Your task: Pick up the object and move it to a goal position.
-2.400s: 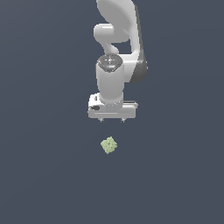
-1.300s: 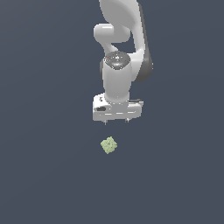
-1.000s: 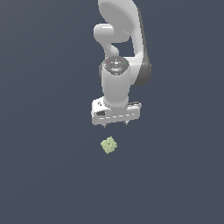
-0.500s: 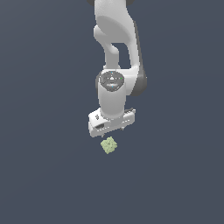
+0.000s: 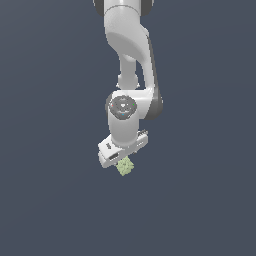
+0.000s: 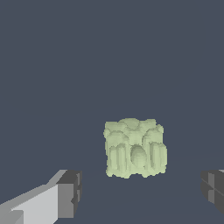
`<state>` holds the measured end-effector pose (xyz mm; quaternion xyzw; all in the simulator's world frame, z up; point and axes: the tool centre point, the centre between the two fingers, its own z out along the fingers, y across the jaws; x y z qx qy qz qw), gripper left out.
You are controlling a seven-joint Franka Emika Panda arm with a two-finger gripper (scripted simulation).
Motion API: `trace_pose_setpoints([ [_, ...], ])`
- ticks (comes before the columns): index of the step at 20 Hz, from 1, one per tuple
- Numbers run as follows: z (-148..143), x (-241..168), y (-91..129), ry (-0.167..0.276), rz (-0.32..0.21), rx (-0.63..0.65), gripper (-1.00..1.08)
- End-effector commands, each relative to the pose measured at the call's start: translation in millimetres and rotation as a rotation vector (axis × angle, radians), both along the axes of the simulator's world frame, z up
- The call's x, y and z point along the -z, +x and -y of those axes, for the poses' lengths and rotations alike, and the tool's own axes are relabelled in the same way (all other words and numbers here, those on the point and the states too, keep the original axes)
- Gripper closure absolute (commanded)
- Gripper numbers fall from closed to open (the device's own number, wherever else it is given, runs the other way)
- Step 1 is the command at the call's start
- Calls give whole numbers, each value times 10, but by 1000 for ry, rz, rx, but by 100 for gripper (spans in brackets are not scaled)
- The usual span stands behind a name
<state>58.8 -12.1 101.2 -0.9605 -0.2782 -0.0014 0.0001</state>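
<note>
Pincer (image 5: 121, 161) spread wide, nothing clasped, hanging just above the object (image 5: 125, 166) in the exterior view. White palm block tilted, its lower end toward the exterior view's left of the object, its upper end toward the exterior view's right. Fingertips hard to make out in that view, hidden under the palm block and against the chunk.

Object: small, pale yellow-green, lumpy, roughly cube-like, resting on the dark blue-grey ground (image 5: 55, 200). Partly overlapped from above by the palm block in the exterior view, nearly all of it showing clear.

From the wrist view, same object (image 6: 134, 148) seen close, ribbed and bumpy on its faces, sitting on the ground (image 6: 65, 65). Two dark grey pads, one (image 6: 70, 192) on a white finger, the other (image 6: 213, 189) at the frame's edge, set well apart, one to each side of the object. Neither pad touching the object; bare ground visible between each pad and the chunk. Midpoint of the pincer (image 6: 141, 191) just beside the object's near face.

White arm (image 5: 127, 60) rising straight up from the wrist joint above the object, out of the frame.
</note>
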Motion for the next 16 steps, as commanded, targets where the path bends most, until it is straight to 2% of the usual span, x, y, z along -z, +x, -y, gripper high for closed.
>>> trace_pose_setpoints([
  [1,21,46,26,-1,-1,-31,-92],
  [11,46,111,45,-1,-3,-59,-92],
  [16,44,286,41,-1,-3,-61,-92],
])
